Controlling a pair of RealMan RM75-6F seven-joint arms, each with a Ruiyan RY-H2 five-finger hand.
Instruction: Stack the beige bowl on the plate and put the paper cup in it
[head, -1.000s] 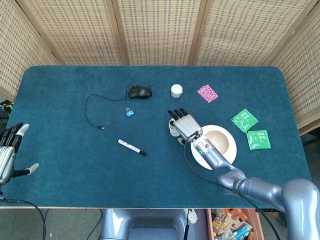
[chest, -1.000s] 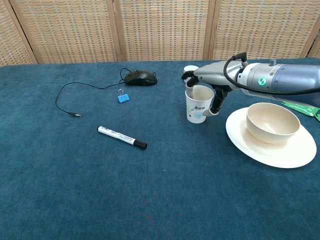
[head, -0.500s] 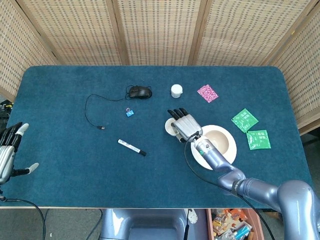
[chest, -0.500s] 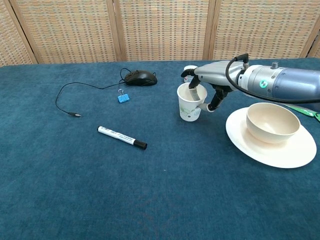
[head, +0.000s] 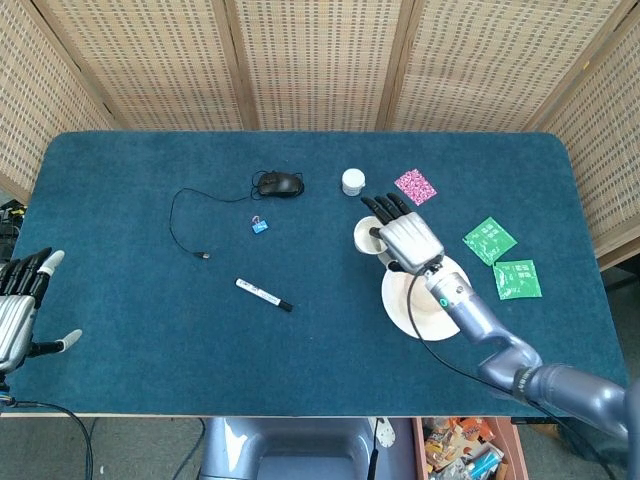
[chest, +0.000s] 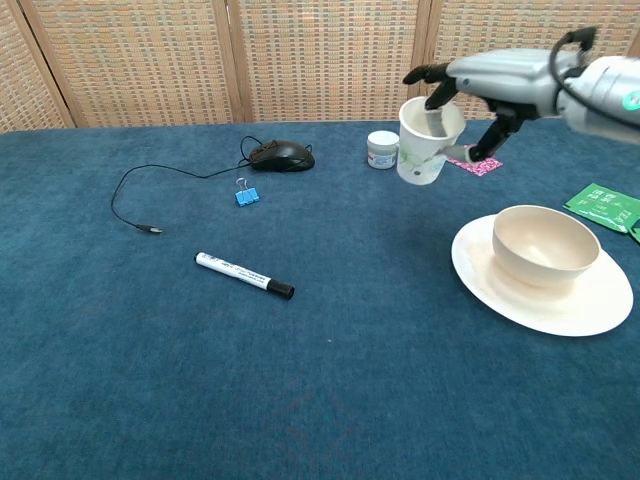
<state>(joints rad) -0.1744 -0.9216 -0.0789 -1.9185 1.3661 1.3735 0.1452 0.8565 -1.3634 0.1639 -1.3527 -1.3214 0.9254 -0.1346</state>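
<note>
**Two cameras, one counter**

The head view looks steeply down from high up, taking in the whole blue counter (head: 120, 260) and the wicker screens behind it. The chest view sits low and nearer, looking down at a slant across the surface. Both show the marker (head: 264, 294) (chest: 243, 274), mouse (head: 280, 184) (chest: 281, 154) and plate (head: 405, 310) (chest: 540, 305).

The table (chest: 120, 400) is showing a deep teal cloth. The bowl (chest: 545, 246) and plate (chest: 590, 300) are showing beige, the paper cup (chest: 424, 150) white with green print. The marker (chest: 243, 275) is showing white with a black cap, the clip (chest: 246, 195) blue, the mouse (chest: 282, 154) black, the packets (head: 504, 260) green.
</note>
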